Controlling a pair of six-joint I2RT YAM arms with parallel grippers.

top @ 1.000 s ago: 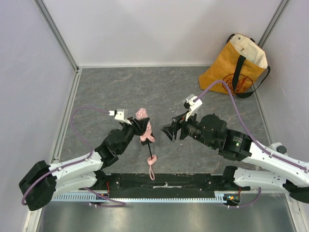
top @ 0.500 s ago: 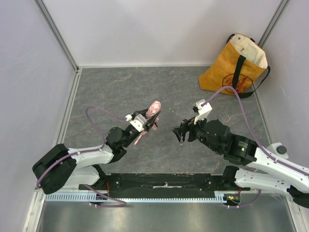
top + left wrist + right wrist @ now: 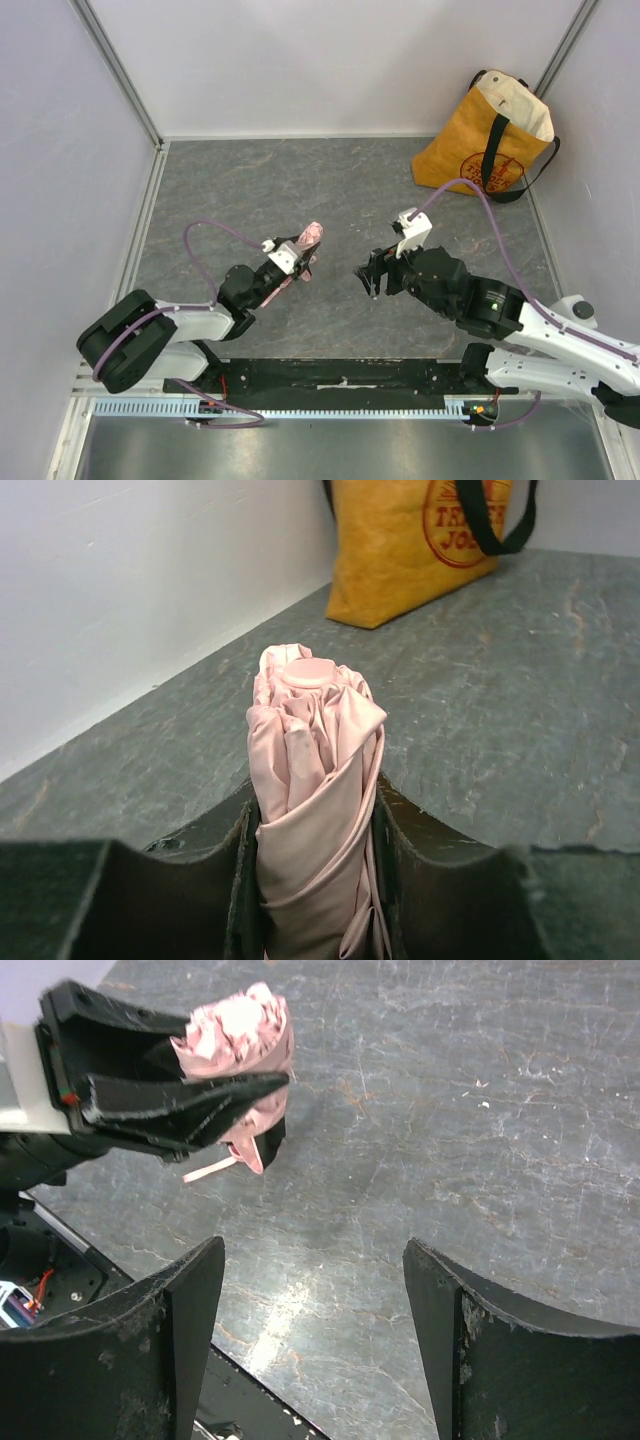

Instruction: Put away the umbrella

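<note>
The folded pale pink umbrella is held above the floor, and my left gripper is shut on its bunched fabric. In the left wrist view the umbrella fills the gap between both fingers, its round cap pointing up at the top. A thin pink strap hangs under the umbrella in the right wrist view. My right gripper hovers a short way to the right of it, facing it. Its jaws are open and hold nothing. The shaft and handle are hidden.
A yellow tote bag with black handles stands in the back right corner against the wall; it also shows in the left wrist view. White walls close in the grey stone-patterned floor. A black base rail runs along the near edge.
My left arm has turned the umbrella from hanging with its shaft and strap down to tilted with its top toward the back right. The right gripper has shifted slightly and opened a little wider.
</note>
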